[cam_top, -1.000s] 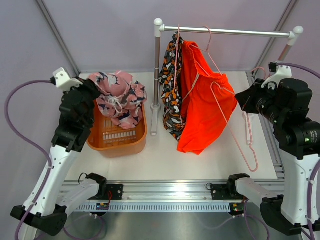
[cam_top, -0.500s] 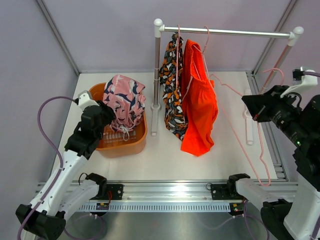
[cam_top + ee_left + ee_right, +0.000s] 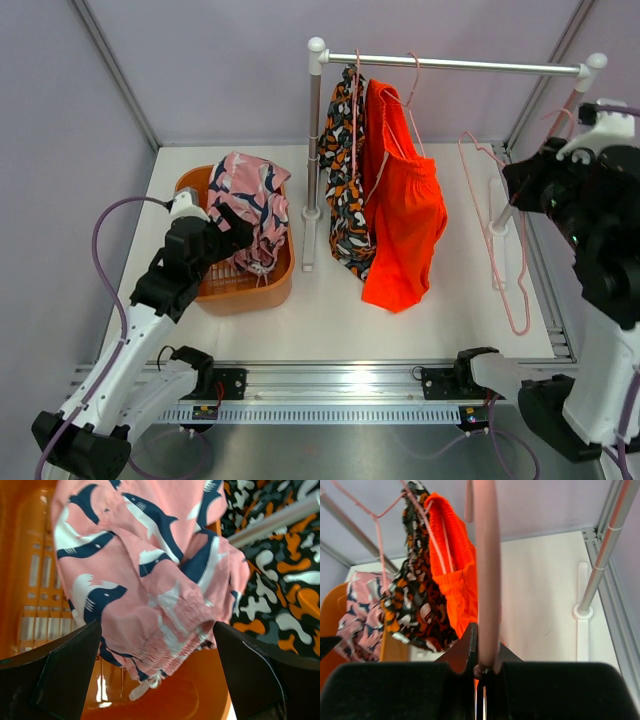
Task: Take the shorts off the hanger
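Slippage is the overhead worry: pink shorts drape over the rim of the orange basket at 9 o'clock and might slide onto the surface. Orange shorts and black patterned shorts hang from the rail at 12. Left wrist view: left fingers are spread wide, gripping nothing, and could snag fabric when backing off. Right wrist view: right fingers pinch an empty pink hanger, which may swing into the orange shorts.

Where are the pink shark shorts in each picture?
Top view: pink shorts on the left, in the orange basket.
Left wrist view: pink shorts fill the middle.
Right wrist view: pink shorts at the bottom left.
Shared landmark: the black patterned shorts, to their right in every view.
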Robot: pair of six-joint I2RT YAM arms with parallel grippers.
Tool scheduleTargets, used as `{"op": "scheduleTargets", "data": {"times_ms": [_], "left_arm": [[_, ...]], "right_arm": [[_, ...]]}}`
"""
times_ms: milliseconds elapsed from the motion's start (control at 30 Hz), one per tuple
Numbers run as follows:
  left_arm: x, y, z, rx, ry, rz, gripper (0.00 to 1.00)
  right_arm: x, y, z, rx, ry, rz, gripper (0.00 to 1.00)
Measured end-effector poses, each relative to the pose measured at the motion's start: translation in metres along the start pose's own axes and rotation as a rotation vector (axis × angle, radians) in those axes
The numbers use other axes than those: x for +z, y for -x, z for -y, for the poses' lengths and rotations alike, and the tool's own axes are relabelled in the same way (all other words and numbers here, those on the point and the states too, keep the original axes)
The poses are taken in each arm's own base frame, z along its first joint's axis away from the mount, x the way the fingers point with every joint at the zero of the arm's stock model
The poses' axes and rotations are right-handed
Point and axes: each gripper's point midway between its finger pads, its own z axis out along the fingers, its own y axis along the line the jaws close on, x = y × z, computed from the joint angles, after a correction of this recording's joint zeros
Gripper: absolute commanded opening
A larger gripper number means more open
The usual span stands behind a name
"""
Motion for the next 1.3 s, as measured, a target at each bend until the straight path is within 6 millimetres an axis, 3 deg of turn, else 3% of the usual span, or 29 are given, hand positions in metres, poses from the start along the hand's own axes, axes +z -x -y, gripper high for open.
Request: {"op": "scheduleTargets", "data": {"times_ms": [300,433,633,800,1100,1300], "left_arm": [[-0.038,0.003,0.025,-0.011,-0.173,-0.020,0.99],[-0.053,0.005,0.036,0.007,-0.245,-0.035,0.99],[-0.074,0.006,0.039,0.060,-0.303,-0.031,0.99],[-0.079,0.002,0.034,0.107,-0.303,-0.042,0.99],[-0.084,-0.007,0.022,0.207,-0.287,-0.060,0.99],[-0.085,-0.013,0.015,0.259,-0.276,-0.075,0.99]], "right_arm": [[0.134,0.006,0.012,-0.050,-0.092,-0.124,0.00],[0.172,0.010,0.019,-0.039,-0.085,-0.127,0.00],[0.196,0.027,0.019,-0.042,-0.030,-0.070,0.00],[0.217,0.031,0.015,-0.064,0.013,-0.050,0.00],[0.266,0.001,0.023,-0.068,0.023,-0.136,0.00],[0.269,-0.005,0.028,-0.063,-0.002,-0.155,0.00]]}}
